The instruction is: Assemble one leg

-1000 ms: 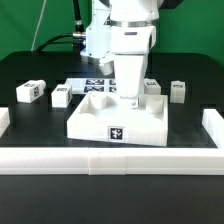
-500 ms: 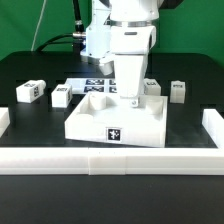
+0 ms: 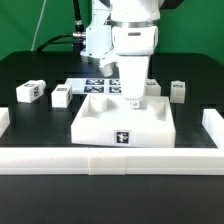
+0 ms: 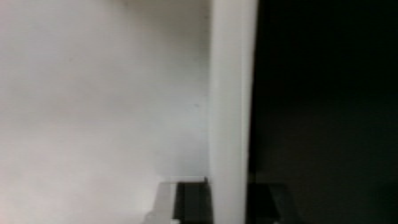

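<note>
My gripper [image 3: 133, 99] reaches straight down into the large white tray-like part [image 3: 100, 128] and is shut on its back rim. In the wrist view the rim [image 4: 231, 90] runs as a thin white wall between my two dark fingers [image 4: 191, 204], with my gripper [image 4: 231, 202] closed around it. Three legs, small white blocks with marker tags, lie on the black table: two at the exterior view's left [image 3: 28, 91] [image 3: 62, 95] and one at its right [image 3: 178, 91]. None is held.
The marker board [image 3: 99, 84] lies behind the tray, partly hidden by my gripper. A low white wall [image 3: 110, 161] runs along the front, with white end pieces at the left [image 3: 3, 121] and right [image 3: 213, 126]. Another small white block [image 3: 153, 87] sits behind my gripper.
The tray-like part has slid slightly toward the exterior view's right, with my gripper on its rim. The legs have not moved.
</note>
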Motion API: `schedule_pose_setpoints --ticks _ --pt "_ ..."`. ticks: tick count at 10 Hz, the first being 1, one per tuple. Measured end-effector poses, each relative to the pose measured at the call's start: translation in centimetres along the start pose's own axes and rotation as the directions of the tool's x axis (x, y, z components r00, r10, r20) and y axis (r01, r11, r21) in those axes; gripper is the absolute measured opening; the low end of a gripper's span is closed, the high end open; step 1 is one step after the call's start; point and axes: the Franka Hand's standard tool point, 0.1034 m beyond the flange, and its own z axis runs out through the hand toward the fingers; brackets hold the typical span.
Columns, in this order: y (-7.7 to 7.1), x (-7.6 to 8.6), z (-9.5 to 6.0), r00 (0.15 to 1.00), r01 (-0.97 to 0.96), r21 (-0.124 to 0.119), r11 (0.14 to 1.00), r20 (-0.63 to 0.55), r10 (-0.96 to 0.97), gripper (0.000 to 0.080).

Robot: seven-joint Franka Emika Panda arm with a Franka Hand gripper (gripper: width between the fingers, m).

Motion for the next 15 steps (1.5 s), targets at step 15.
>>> schedule_pose_setpoints --ticks 15 --pt "3.7 5.3 0.1 0.995 0.1 -0.017 0.995 -0.018 -0.1 0.0058"
